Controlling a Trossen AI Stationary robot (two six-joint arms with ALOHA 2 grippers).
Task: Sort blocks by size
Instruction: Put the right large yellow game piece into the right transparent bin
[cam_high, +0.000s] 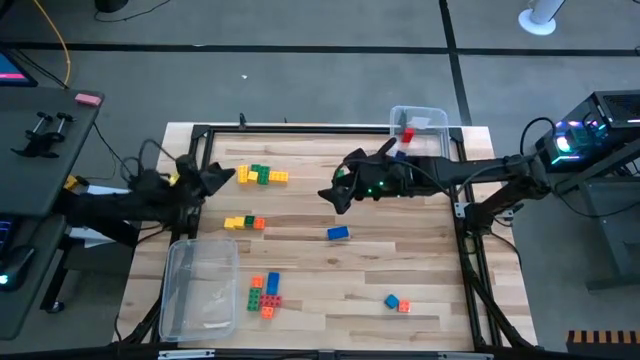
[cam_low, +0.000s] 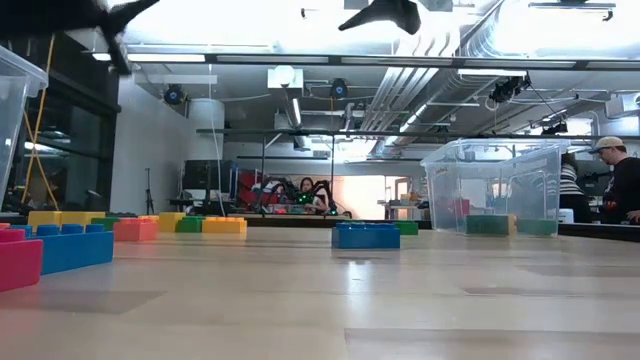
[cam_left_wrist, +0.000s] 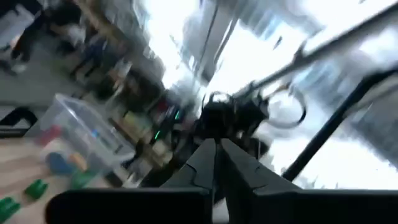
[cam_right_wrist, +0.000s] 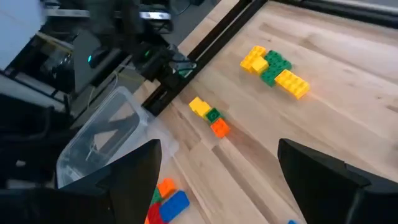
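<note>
The blocks lie loose on the wooden table: a yellow and green cluster (cam_high: 262, 175) at the far left, a yellow-green-orange row (cam_high: 244, 223), one blue block (cam_high: 338, 233) in the middle, an orange-green-blue-red cluster (cam_high: 264, 293) near the front, and a blue and orange pair (cam_high: 397, 302). My right gripper (cam_high: 335, 195) hovers wide open and empty above the middle of the table (cam_right_wrist: 217, 186), a little beyond the blue block. My left gripper (cam_high: 220, 177) is shut and empty (cam_left_wrist: 216, 158), raised beside the far-left cluster.
A clear bin (cam_high: 200, 285) stands at the near left, beside my left arm. A second clear bin (cam_high: 418, 125) at the far right holds red and blue blocks. A black frame (cam_high: 300, 129) rims the table. People sit in the room beyond.
</note>
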